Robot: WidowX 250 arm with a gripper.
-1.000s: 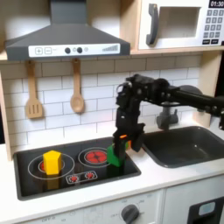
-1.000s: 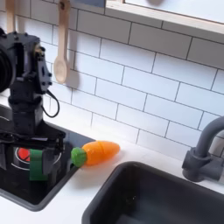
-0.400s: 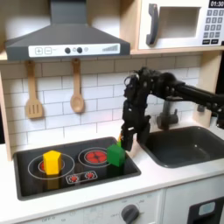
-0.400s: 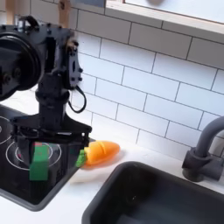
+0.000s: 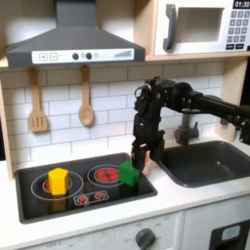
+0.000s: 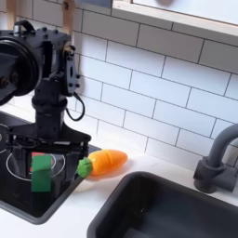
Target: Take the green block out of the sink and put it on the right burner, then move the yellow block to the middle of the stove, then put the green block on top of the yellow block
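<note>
Here, in the first exterior view, we start at the nine o'clock side of the stove (image 5: 78, 190), where the yellow block (image 5: 58, 180) stands upright on the ring burner at the first exterior view's left. Moving toward three o'clock, we find the green block (image 5: 128, 174) resting on the stove at the outer edge of the other ring burner, free of any grip. Just above it, at about one o'clock from the block, hangs the gripper (image 5: 142, 153), pointing down from the black arm that reaches in over the sink (image 5: 210, 161). Its fingers are wide apart; nothing is seen between them. Farther toward three o'clock lies the dark sink basin in the white counter.

In the second exterior view, the green block (image 6: 41, 173) sits on the stove (image 6: 19, 191) at the near corner, with the gripper (image 6: 48, 141) just above it, apart from its top. At three o'clock of the block, a toy carrot (image 6: 104, 163) lies on the white counter, its green end touching the stove's edge. The sink (image 6: 158, 209) opens beyond the carrot, and the dark faucet (image 6: 218, 158) curves at its far side.
</note>
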